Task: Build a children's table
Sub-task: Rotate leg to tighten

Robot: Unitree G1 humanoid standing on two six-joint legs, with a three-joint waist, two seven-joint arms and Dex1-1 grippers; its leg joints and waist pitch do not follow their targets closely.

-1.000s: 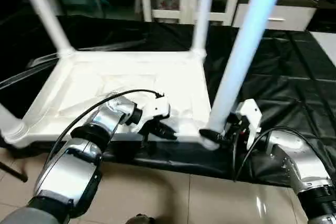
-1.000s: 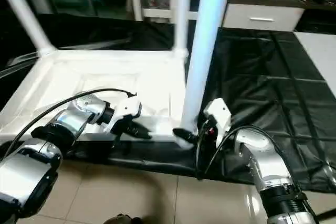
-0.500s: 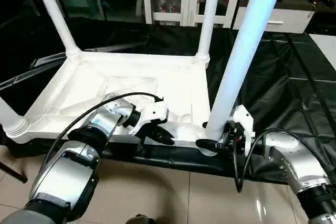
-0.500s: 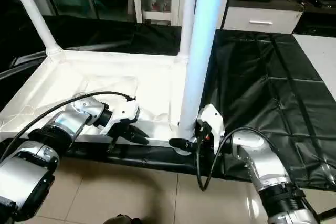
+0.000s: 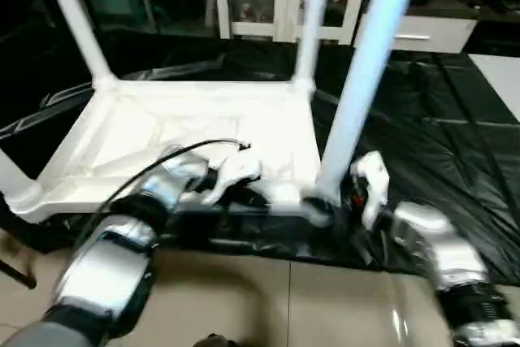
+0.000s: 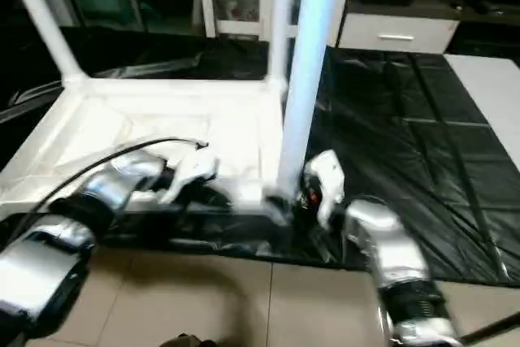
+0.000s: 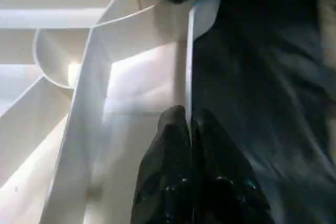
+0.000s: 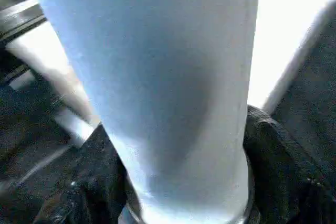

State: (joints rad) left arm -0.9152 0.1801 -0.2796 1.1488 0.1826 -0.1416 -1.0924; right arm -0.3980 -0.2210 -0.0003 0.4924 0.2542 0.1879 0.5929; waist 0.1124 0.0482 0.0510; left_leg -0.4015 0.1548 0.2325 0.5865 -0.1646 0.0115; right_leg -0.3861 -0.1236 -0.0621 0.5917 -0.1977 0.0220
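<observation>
White plastic tabletop (image 5: 187,132) is seen underside-up on the black-covered work surface (image 5: 422,111), w/ legs already upright at its far-left (image 5: 69,14), far-right (image 5: 313,18) and near-left (image 5: 10,176) corners. At the near edge the left gripper (image 7: 188,129) is pinched onto the tabletop's thin rim wall, which should be kept braced. At the near-right corner the fourth leg (image 5: 361,79) is clasped near its base by the right gripper (image 5: 321,210); it's best kept vertical and pressed straight down until seated, approx. square w/ the others.
</observation>
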